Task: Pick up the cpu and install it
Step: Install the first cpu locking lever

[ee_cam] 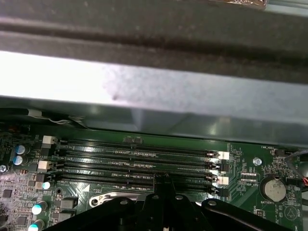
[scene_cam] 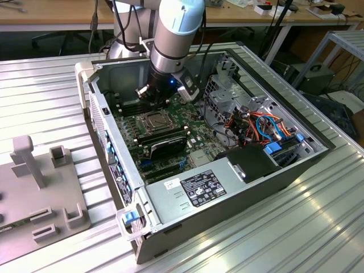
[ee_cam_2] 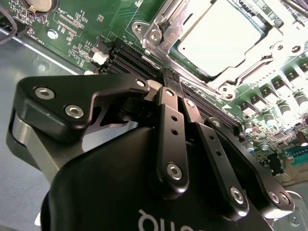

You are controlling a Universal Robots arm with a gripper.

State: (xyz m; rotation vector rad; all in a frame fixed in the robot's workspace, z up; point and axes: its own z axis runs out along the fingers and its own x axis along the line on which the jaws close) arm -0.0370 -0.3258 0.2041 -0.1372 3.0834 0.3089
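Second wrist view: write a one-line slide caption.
Shut gripper poised beside the cpu seated in its socket.

We see the cpu [ee_cam_2: 222, 36] seated in its socket [ee_cam_2: 159, 33] on the motherboard [scene_cam: 199, 139], the gripper [ee_cam_2: 171, 79] above the memory slots [ee_cam: 139, 161] beside it.

support: ribbed metal table [scene_cam: 51, 85] | on it: open computer case [scene_cam: 239, 193]; grey fixture block [scene_cam: 40, 187]
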